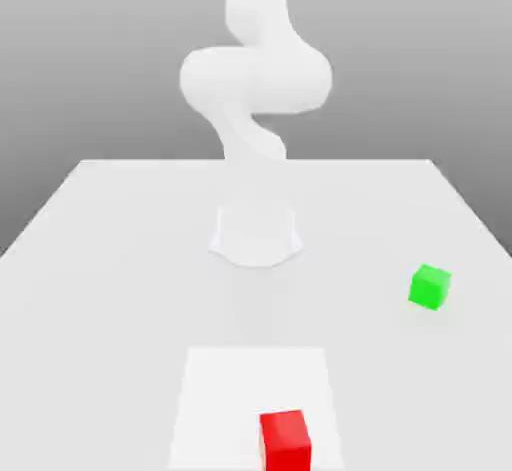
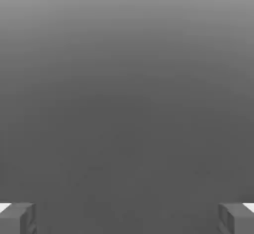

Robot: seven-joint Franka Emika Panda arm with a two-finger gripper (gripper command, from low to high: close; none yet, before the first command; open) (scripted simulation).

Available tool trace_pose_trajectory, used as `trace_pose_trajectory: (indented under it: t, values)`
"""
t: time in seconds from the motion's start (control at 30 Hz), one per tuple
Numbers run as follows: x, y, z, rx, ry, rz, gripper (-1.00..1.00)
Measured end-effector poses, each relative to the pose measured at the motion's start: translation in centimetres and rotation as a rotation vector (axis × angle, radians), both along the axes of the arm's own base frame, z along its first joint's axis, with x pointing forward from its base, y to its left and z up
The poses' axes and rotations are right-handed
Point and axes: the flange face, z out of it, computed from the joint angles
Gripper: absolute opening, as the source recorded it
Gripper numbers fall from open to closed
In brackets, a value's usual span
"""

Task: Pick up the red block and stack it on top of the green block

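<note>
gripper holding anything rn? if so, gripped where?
Nothing held. The gripper is open with nothing between its fingers. The red block and green block both sit on the table.

The smooth white robot arm (image 1: 256, 84) rises through the upper centre of the exterior view, its rounded links bulging and twisting above a pale, flared base (image 1: 256, 236) at mid-frame. In the hand view, the two-finger gripper (image 2: 127, 218) stands wide apart (nothing between), its blocky grey fingertips (image 2: 17, 218) at the bottom corners.
</note>
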Motion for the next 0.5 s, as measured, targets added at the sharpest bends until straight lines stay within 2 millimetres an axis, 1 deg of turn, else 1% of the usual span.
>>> trace_pose_trajectory:
  t: [0.1, 0.23, 0.37, 0.5]
  values:
    - [3.8, 0.3, -4.8, -0.007, 0.088, 0.016, 0.00]
    - [7.7, 0.8, -11.5, -0.017, 0.201, 0.036, 0.00]
    - [10.5, 1.3, -18.7, -0.026, 0.313, 0.058, 0.00]
    - [12.1, 1.8, -26.2, -0.035, 0.425, 0.079, 0.00]
